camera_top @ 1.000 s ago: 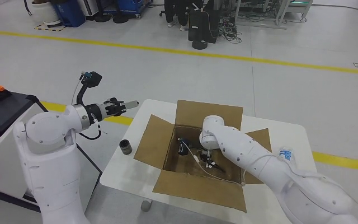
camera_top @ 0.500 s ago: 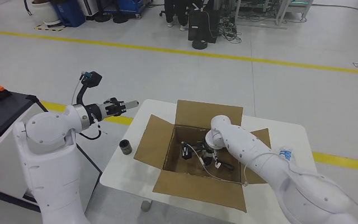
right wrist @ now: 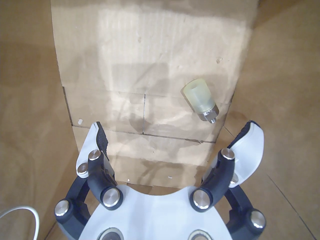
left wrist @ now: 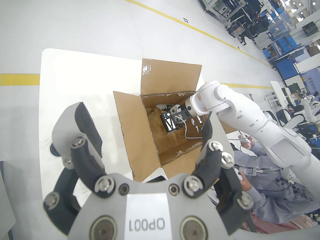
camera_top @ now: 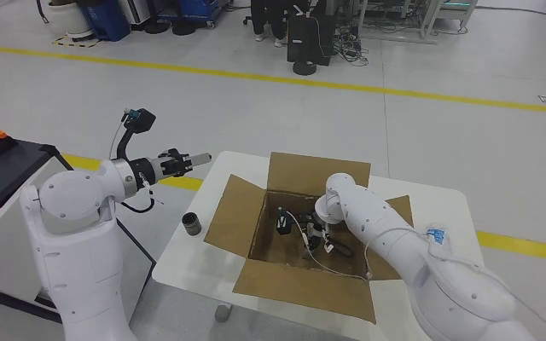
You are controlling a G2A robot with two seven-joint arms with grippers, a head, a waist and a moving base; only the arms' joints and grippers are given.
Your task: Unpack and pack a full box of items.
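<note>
Right gripper [right wrist: 175,128] spread wide inside box [right wrist: 30,76].

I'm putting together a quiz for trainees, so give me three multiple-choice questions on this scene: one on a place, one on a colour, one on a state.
1. Where is the right gripper?
A) inside the box
B) on a shelf
C) in a drawer

2. What colour is the fitting lying in the box?
A) red
B) pale yellow
C) blue

3. What state is the right gripper in?
A) shut on the fitting
B) shut on a cup
C) open and empty

Answers:
1 A, cardboard walls surround it.
2 B, its body is pale yellow with a metal end.
3 C, its jaws stand apart with nothing between them.
</note>
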